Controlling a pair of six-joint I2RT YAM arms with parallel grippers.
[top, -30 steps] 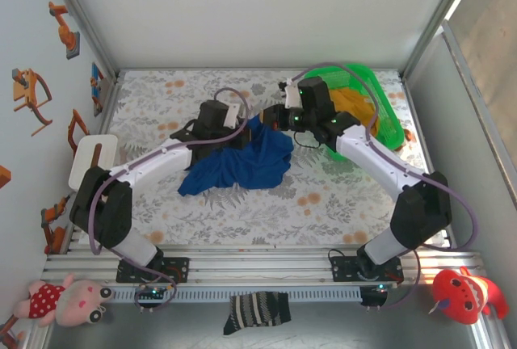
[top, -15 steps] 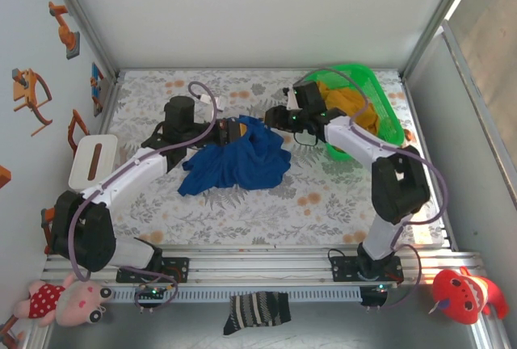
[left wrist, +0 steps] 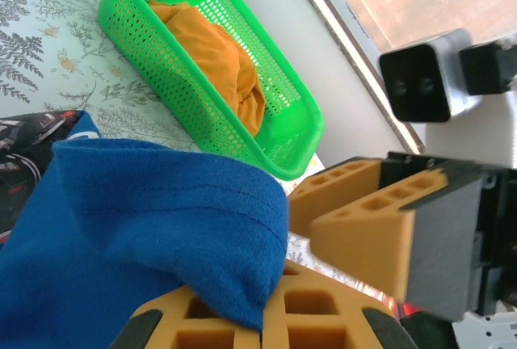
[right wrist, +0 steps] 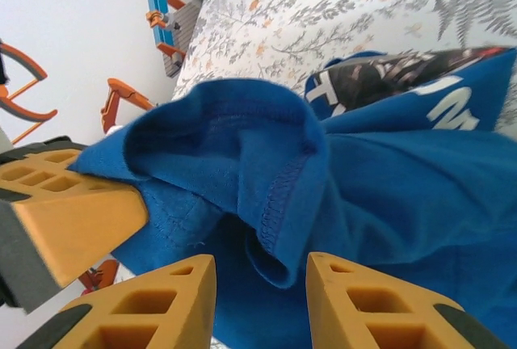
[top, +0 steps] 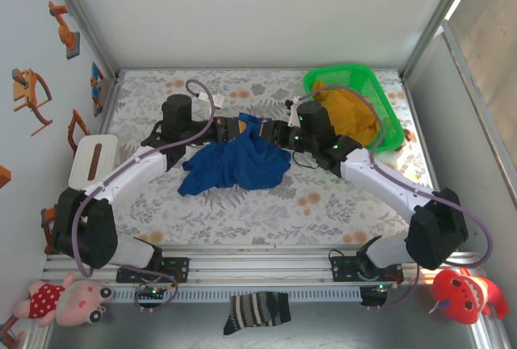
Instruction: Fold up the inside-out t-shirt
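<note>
Blue inside-out t-shirt (top: pixel 242 163): bunched on the worktop (top: pixel 266 212).
Left gripper (left wrist: pixel 260 317): clamped on its edge.
Right gripper (right wrist: pixel 260 280): jaws partly apart, hem fold between, not pinched.

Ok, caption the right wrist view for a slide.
Right end effector open around a hemmed fold of the blue t-shirt, left end effector pinching it alongside.
</note>
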